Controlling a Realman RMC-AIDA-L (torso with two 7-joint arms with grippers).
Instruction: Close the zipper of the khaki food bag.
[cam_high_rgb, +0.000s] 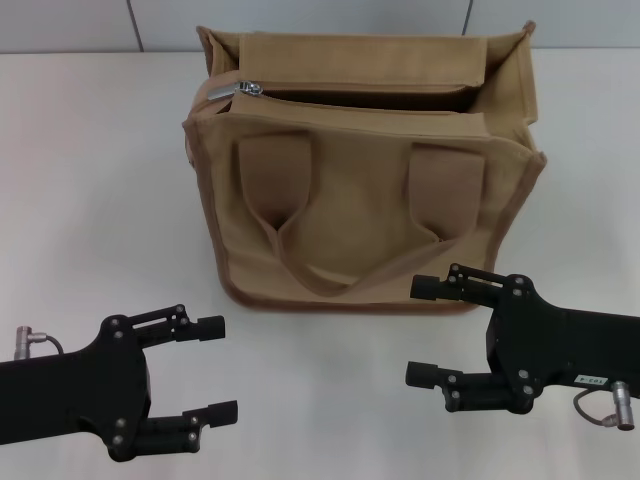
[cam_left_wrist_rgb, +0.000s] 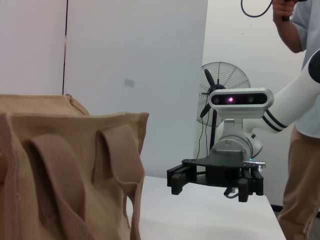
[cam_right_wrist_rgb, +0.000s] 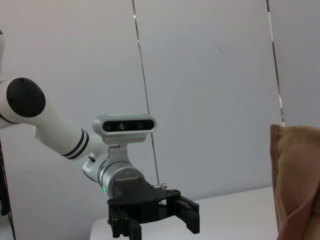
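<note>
Two grippers: left gripper and right gripper hovered fingers apart, empty, before the bag
Khaki food bag: upright on white counter
Zipper: unzipped; pull at bag's left end

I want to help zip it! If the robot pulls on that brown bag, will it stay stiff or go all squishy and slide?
Probably squishy: the khaki food bag is cloth, and its handles droop flat against its side. It stands up boxy, so it likely keeps some shape. Tugging the zipper might drag it across the smooth table, since neither the left gripper nor the right gripper holds it.
</note>
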